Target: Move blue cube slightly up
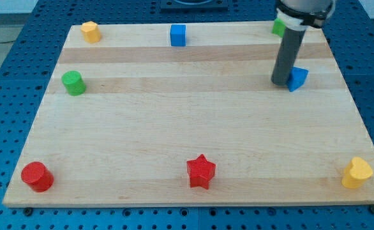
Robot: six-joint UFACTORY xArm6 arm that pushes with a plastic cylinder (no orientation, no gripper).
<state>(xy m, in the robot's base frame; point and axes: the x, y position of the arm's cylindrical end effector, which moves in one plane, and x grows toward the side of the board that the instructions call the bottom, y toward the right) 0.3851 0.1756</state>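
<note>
The blue cube [178,35] sits far back, near the middle. My tip [280,82] touches a blue block [297,78] at far right, half hiding it. A green block [278,27] peeks out behind the rod. It has no fingers.

My tip [280,82] stands upright, touching the board.

My rod's upper part runs out past the view's top edge. My rod covers most of a green block [278,27] near the view's top right, so its shape cannot be told. It also hides the left side of a blue block [297,78], leaving its shape unclear.
</note>
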